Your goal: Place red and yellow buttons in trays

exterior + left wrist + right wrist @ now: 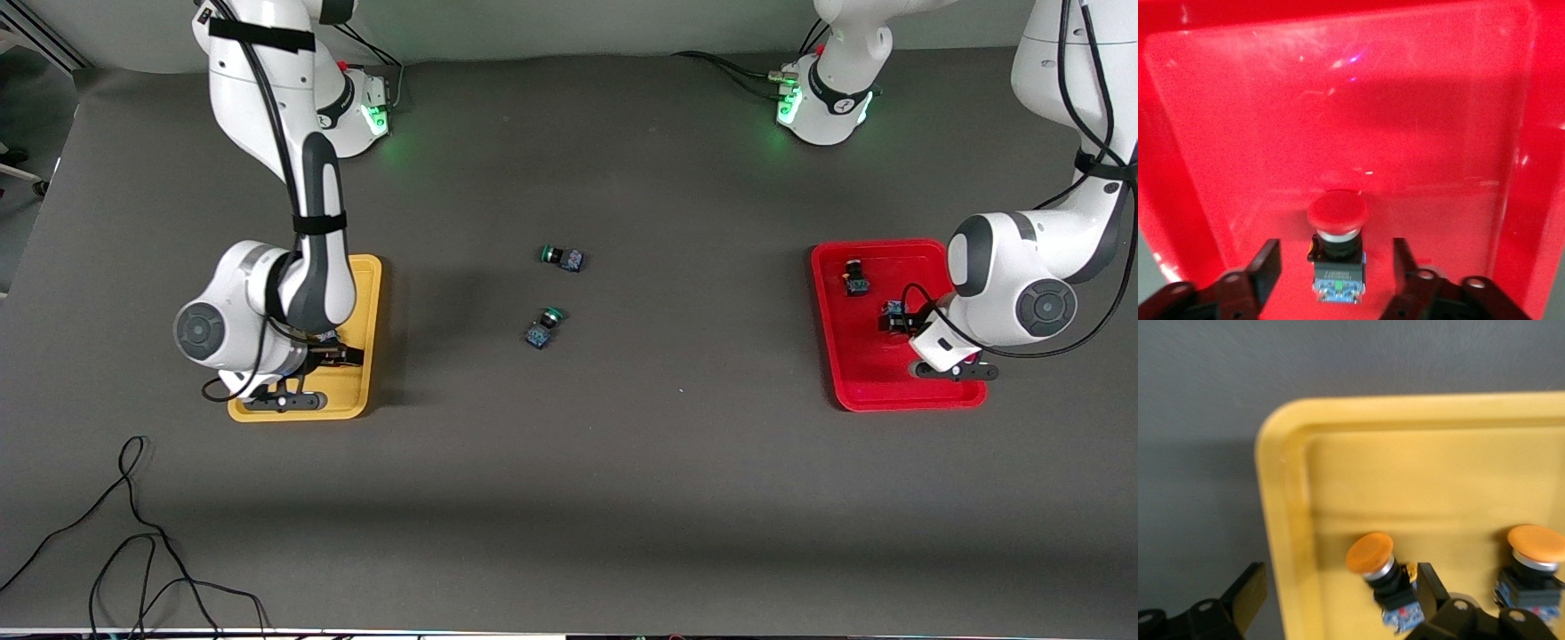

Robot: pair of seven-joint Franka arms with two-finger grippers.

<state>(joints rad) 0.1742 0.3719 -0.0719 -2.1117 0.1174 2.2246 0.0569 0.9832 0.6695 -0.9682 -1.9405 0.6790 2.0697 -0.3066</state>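
Note:
The red tray lies at the left arm's end of the table and holds two red buttons. One red button lies toward the robots. The other stands between my left gripper's open fingers, touching neither; it also shows in the left wrist view. The yellow tray lies at the right arm's end. My right gripper is open over the tray's rim. One yellow button leans beside one finger. A second yellow button stands farther in.
Two green-capped switches lie on the dark table mid-way between the trays, one nearer the robots and one nearer the front camera. A black cable loops near the front edge at the right arm's end.

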